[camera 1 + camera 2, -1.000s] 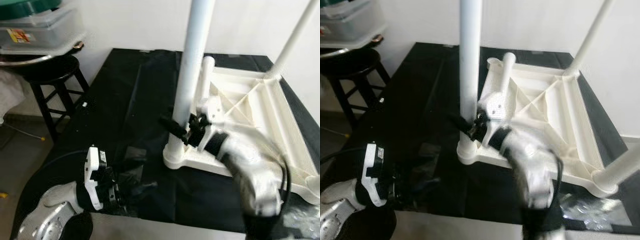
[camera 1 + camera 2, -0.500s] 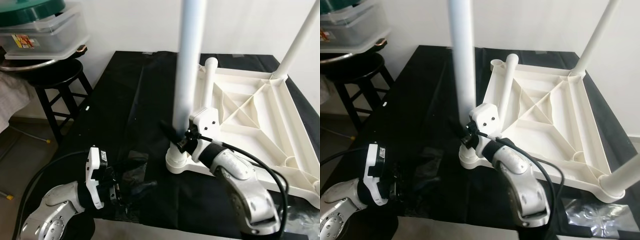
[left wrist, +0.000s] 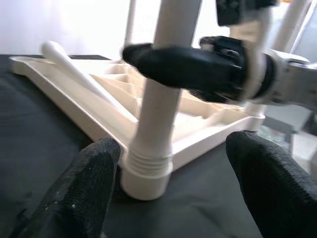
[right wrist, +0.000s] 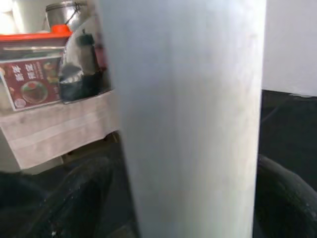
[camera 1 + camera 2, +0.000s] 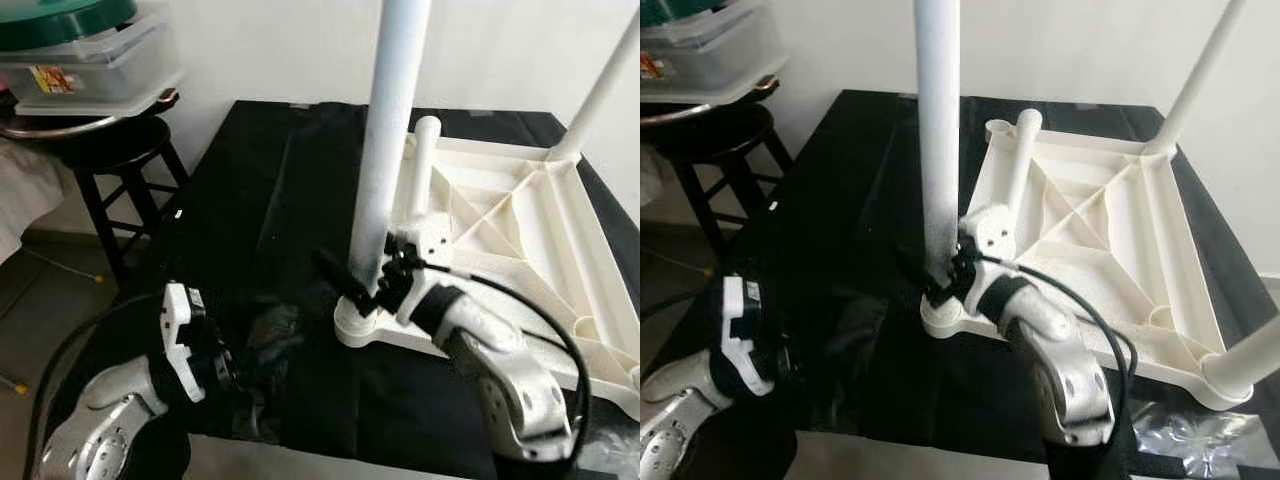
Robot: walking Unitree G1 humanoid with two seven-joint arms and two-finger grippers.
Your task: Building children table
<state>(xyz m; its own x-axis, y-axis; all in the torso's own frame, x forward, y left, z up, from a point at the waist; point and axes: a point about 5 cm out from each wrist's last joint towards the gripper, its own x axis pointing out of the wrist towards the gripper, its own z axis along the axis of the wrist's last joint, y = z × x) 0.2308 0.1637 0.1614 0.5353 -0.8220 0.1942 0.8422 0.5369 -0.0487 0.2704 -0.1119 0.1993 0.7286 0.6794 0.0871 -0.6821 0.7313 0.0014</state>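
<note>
An upturned white children's table top (image 5: 520, 235) lies ribbed side up on a surface (image 5: 270, 210) draped in black cloth. A tall white leg (image 5: 385, 160) stands upright in the socket at its near left corner, and its threaded foot sits in that corner socket (image 5: 362, 325). A second leg (image 5: 598, 90) rises from the far right corner, and a third white leg (image 5: 424, 165) lies loose across the top's left edge, leaning along the ribs.

The right gripper (image 5: 362, 283) is at the base of the near left leg, its black fingers open on either side of the tube just above the socket; in the right wrist view the leg's pale shaft (image 4: 190, 119) runs between the two dark fingers (image 4: 74, 198). The silver right arm reaches in from the near right.

The left gripper (image 5: 250, 365) rests low over the black cloth, near left of the socket, apart from the leg. Its fingers (image 3: 81, 191) stand open in the left wrist view, spread to either side of the leg's base without touching it.

To the far left stands a dark wooden stool (image 5: 110, 165) carrying a clear plastic box (image 5: 95, 65) with a green lid, beside a white wall (image 5: 290, 45). Crumpled clear plastic (image 5: 1185, 425) lies at the near right edge of the surface
</note>
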